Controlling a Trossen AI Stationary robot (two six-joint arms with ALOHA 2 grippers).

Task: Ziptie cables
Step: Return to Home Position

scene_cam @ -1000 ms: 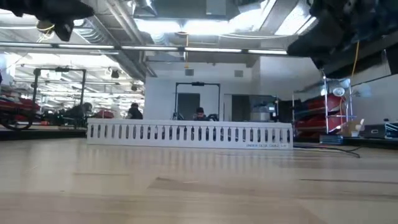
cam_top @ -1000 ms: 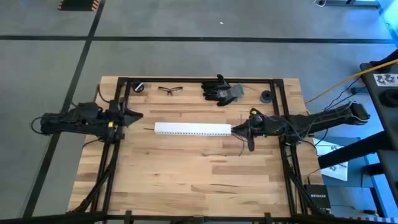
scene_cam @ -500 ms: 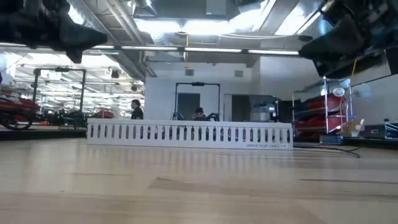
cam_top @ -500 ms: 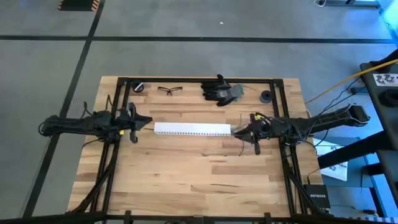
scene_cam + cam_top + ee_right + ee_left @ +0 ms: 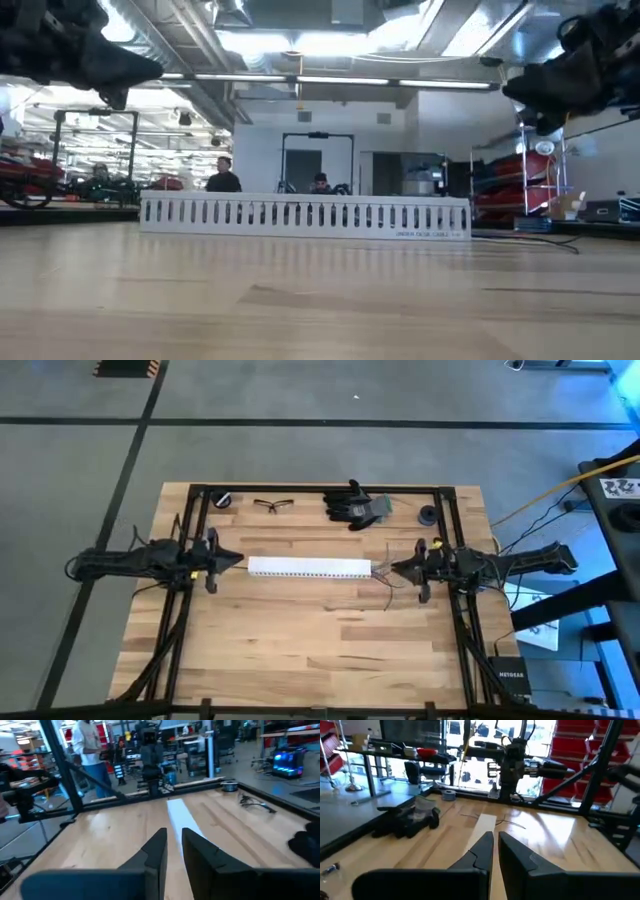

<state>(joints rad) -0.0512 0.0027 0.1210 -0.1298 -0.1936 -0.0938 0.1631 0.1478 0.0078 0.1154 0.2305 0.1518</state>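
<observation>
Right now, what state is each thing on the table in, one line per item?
Left end effector: nearly shut, holding nothing, raised off the white channel strip's left end.
Right end effector: nearly shut, holding nothing, raised near the strip's right end.
White channel strip: flat on the table.
Cables: loose, untied.
Black gloves: lying heaped.
Safety glasses: unfolded.

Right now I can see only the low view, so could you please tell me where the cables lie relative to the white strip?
Observer: The cables lie on the table at the white strip's end on the right arm's side, splaying apart.
Operator: Thank you. Which gripper is nearer them?
Observer: The right gripper is right by them. The left gripper is at the strip's opposite end.
Operator: Is anything lying beyond the strip?
Observer: Yes, black gloves and glasses lie near the table's far edge.
</observation>
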